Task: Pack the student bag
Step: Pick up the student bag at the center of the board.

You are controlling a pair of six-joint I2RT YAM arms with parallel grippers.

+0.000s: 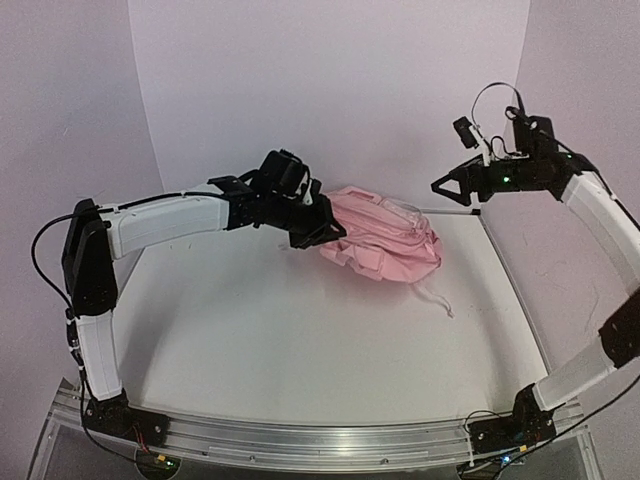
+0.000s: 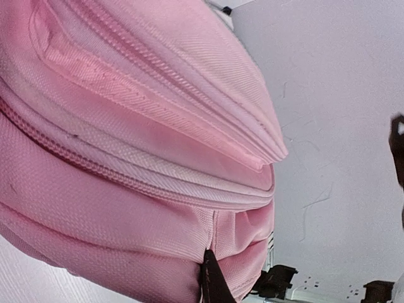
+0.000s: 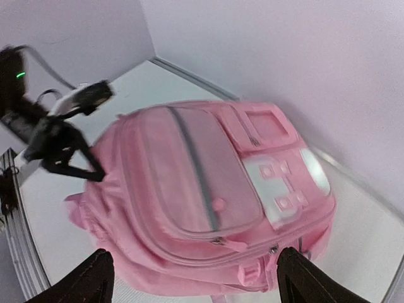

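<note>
Soft pink fabric student bag (image 1: pixel 385 240): rounded, zipped front pockets, small white patches near the top, thin pale cord trailing from its near side. Slumped front-up at the far middle of the white table (image 1: pixel 300 330). Left gripper (image 1: pixel 318 228) pinched shut on a fold of fabric at the bag's left edge. Right gripper (image 1: pixel 440 188) spread wide, hanging in air up and right of the bag, touching and holding nothing.

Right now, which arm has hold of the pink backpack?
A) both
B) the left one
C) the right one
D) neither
B: the left gripper is closed on the edge of the student bag, while the right gripper hangs open in the air, apart from it.
</note>
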